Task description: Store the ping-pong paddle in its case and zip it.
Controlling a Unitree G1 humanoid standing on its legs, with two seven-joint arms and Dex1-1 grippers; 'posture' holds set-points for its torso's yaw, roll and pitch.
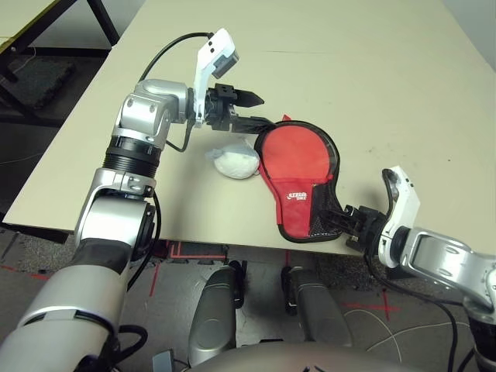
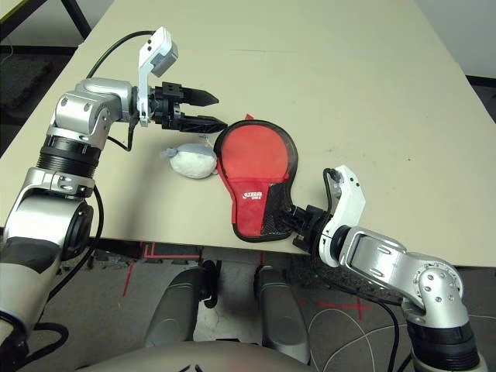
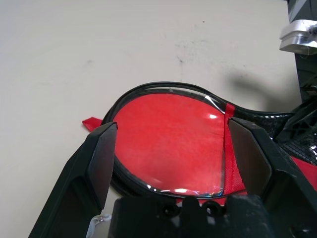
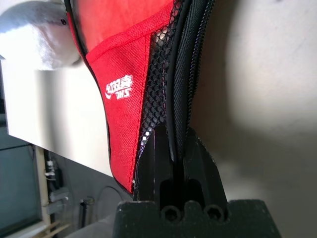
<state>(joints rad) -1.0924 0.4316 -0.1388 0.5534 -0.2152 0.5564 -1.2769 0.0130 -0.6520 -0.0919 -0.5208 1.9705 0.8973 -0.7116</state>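
Note:
The red case with black edging lies flat on the table, its round end far from me and its narrow end with the white logo and mesh at the table's front edge. My left gripper is open, its fingers spread just over the round end's rim. My right gripper is shut on the case's black zipper edge at the narrow end. The ping-pong paddle is hidden.
A small grey-and-white plush toy lies against the case's left side, under my left gripper. The tan table stretches bare beyond and to the right. Its front edge runs just below the case's narrow end.

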